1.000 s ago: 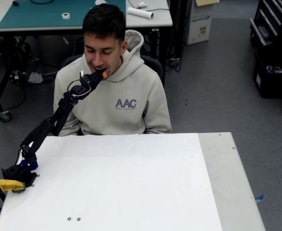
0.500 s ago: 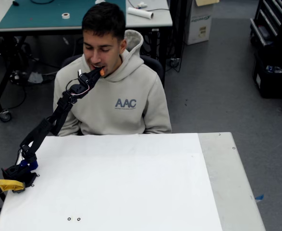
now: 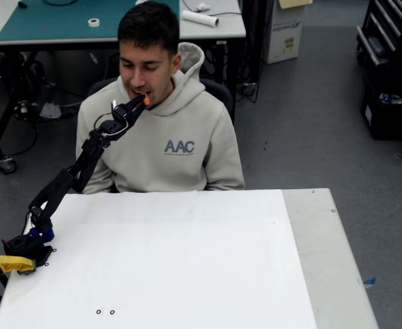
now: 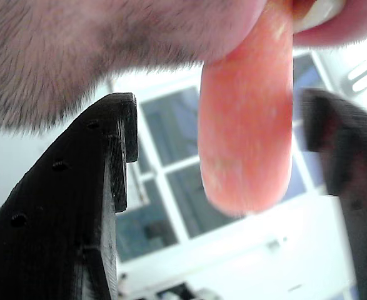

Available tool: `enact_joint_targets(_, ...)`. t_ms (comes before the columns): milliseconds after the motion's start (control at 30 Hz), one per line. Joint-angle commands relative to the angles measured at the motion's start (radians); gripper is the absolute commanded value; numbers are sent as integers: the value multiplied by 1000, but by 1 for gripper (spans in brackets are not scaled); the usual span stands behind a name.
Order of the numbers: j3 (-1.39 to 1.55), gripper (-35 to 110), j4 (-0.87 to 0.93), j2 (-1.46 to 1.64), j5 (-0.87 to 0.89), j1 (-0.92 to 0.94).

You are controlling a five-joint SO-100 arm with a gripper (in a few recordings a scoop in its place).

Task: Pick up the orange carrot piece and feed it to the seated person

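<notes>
Orange carrot piece [image 4: 249, 119] held at its top end between the lips of the seated person [image 3: 166, 130], lower end hanging free, upper tip hidden inside the mouth. Black gripper [image 4: 227, 187] spread open in the wrist view, one finger left of the carrot, the other right and cut off by the picture's edge, neither touching it. Small and hard to make out in the fixed view: gripper tip [image 3: 140, 101] at the mouth, carrot [image 3: 146, 101] a mere orange speck.

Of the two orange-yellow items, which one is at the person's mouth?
The orange carrot piece, held in the seated person's mouth between the open tool's fingers; the yellow clamp sits at the table edge.
</notes>
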Motion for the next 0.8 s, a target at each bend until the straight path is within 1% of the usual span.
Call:
enact_joint_targets(0,-75,30,-9,35,-5,64)
enact_joint_targets(433,-69,28,-8,35,-2,287)
enact_joint_targets(533,-67,20,5,35,34,318)
enact_joint_targets(700,-67,-4,5,38,199,360)
enact_joint_targets(767,-67,-3,5,57,276,377)
